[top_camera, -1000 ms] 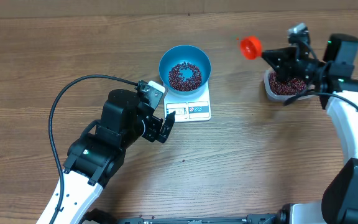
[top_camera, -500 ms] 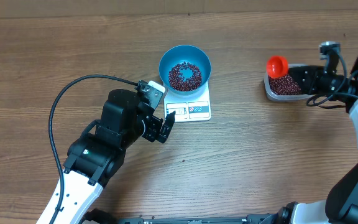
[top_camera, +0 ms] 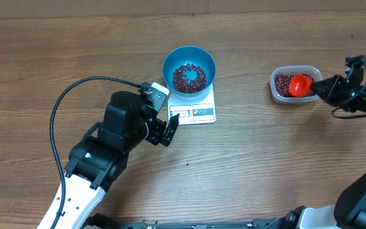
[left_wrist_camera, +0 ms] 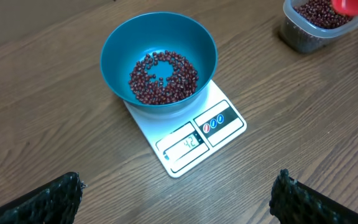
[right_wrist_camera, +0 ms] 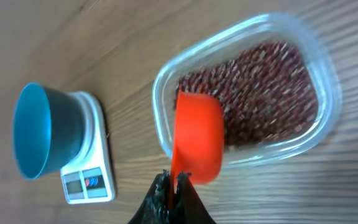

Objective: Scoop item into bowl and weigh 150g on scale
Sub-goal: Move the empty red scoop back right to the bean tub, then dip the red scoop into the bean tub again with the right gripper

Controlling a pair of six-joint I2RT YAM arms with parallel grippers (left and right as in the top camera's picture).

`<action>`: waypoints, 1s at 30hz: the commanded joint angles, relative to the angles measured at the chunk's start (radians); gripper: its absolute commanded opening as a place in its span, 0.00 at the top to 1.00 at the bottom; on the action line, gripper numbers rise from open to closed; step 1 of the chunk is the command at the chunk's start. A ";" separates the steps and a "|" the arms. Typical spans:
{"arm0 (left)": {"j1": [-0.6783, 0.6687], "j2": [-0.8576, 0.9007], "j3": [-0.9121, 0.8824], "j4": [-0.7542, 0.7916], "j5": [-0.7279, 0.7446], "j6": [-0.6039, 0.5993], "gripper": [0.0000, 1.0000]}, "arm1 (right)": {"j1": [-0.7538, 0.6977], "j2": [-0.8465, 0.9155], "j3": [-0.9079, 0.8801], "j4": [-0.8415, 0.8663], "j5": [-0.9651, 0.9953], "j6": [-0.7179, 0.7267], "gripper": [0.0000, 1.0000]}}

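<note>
Beans point(top_camera: 189, 77): small dark maroon, a loose shallow pile in the bottom of the blue bowl point(top_camera: 169, 63), with blue wall bare all round. The bowl is at 12 o'clock of the wooden table point(top_camera: 265, 159), sitting on the far part of the white scale point(top_camera: 202, 112) and overhanging its sides. The scale's display and button strip stick out at the bowl's 6 o'clock; the display looks like 42 in the left wrist view.

A second batch of beans fills the clear plastic tub point(top_camera: 274, 86), at about 2 o'clock of the table, well apart from the scale. The orange-red scoop point(top_camera: 300, 85) has its head over the tub's 3 o'clock half. Can't tell if it touches the beans.

The right gripper point(top_camera: 326, 89) is pinched closed on the scoop's handle, just outside the tub at its 3 o'clock. The left gripper point(top_camera: 168, 129) has its jaws wide apart and holds nothing, near the scale's corner at 7 o'clock. A black cable point(top_camera: 100, 77) loops off the left arm toward 9 o'clock. Nothing lies on the table between bowl and tub.

Count: one bowl, one scale, one tub, one scoop, two bean piles; the beans are too many to count.
</note>
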 commanded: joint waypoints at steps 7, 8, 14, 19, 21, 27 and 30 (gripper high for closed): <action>0.002 0.006 0.021 0.001 0.006 -0.010 0.00 | 0.111 -0.025 0.195 -0.079 0.313 0.010 0.96; 0.002 0.005 0.021 0.001 0.006 -0.010 0.01 | 0.125 -0.025 0.197 -0.079 0.349 0.010 0.96; 0.002 0.005 0.021 0.001 0.006 -0.010 0.01 | 0.238 -0.025 0.197 -0.080 0.611 0.032 0.96; 0.002 0.005 0.021 0.001 0.006 -0.010 0.01 | 0.303 -0.024 0.197 -0.080 0.770 0.058 0.96; 0.002 0.005 0.021 0.001 0.006 -0.010 0.00 | 0.317 -0.021 0.197 -0.081 0.818 0.058 0.96; 0.002 0.005 0.021 0.001 0.006 -0.010 0.00 | 0.329 0.011 0.196 -0.085 0.867 0.030 0.96; 0.002 0.006 0.021 0.001 0.006 -0.010 0.01 | 0.329 0.040 0.196 -0.085 0.866 0.024 0.96</action>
